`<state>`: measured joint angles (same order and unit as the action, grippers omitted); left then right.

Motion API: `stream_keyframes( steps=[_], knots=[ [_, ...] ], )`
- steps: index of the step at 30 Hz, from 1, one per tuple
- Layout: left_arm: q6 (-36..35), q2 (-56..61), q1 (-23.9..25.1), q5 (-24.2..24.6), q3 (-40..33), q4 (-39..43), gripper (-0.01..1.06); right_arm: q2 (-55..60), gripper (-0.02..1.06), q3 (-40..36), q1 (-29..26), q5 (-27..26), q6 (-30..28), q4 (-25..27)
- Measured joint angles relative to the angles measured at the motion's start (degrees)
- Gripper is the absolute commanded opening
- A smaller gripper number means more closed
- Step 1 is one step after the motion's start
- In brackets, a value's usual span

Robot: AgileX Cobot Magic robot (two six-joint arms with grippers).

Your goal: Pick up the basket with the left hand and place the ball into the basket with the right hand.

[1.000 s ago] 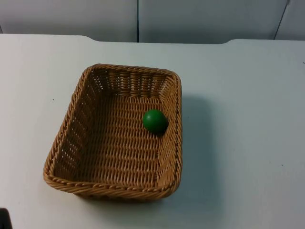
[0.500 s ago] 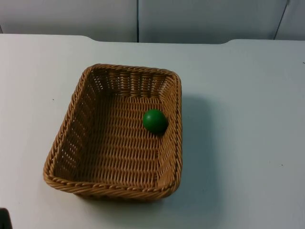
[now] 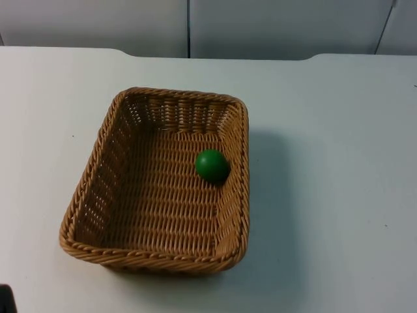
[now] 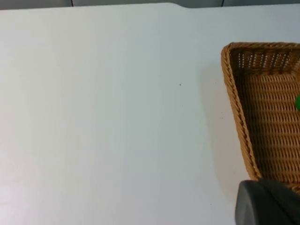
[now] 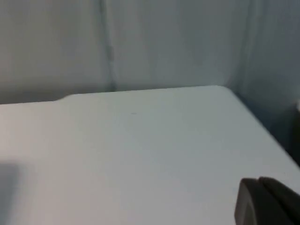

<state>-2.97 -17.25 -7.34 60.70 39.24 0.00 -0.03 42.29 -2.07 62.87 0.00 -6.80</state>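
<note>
The left gripper [image 4: 267,204] hangs off the basket's [image 3: 104,156] near-left corner, clear of the wicker rim and holding nothing; its fingers are shut. The basket sits flat on the white table [image 3: 339,195] with the green ball [image 3: 212,165] already inside, against its right wall. A good finish, by my judgement, means parking both arms without nudging the rim. The right gripper [image 5: 267,201] waits over bare table near the partition wall [image 5: 164,42], touching nothing, its fingers likewise shut.
</note>
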Motion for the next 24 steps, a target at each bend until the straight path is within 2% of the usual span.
stream_keyframes(
  steps=[2,4,6,8,9,11,14,18,24],
  knots=[
    [0.38,2.44,0.00,-0.97,-2.12,0.00,0.00,0.00,0.00,-0.79,-0.58,-0.28,-3.32,6.09],
    [0.51,4.20,0.00,-1.25,-2.87,-0.34,0.00,0.00,0.00,-1.45,-0.68,0.11,-4.37,7.35],
    [0.63,7.99,0.00,-1.49,-3.86,-0.80,0.00,0.03,0.00,-3.47,-0.70,1.11,-7.16,10.81],
    [1.07,12.76,0.00,-1.72,-4.10,-1.05,0.00,0.00,0.00,-6.21,-0.70,0.90,-12.10,16.45],
    [1.07,12.76,0.00,-1.72,-4.10,-1.05,0.00,0.00,0.00,-6.21,-0.70,0.90,-12.10,16.45],
    [1.22,16.12,0.00,-1.81,-4.10,-1.05,0.00,0.10,0.00,-8.31,-0.70,-0.13,-15.06,20.59],
    [1.87,16.98,0.00,-0.54,-3.98,-1.14,0.00,0.10,0.00,-10.00,-0.55,-0.26,-15.90,21.38],
    [6.68,16.98,0.00,2.19,-3.98,-3.91,0.00,0.10,0.00,-11.13,1.38,1.29,-17.12,21.06],
    [9.03,16.98,0.00,3.10,-6.10,-4.98,0.00,0.10,0.00,-11.23,2.07,2.38,-17.12,20.28]
  ],
)
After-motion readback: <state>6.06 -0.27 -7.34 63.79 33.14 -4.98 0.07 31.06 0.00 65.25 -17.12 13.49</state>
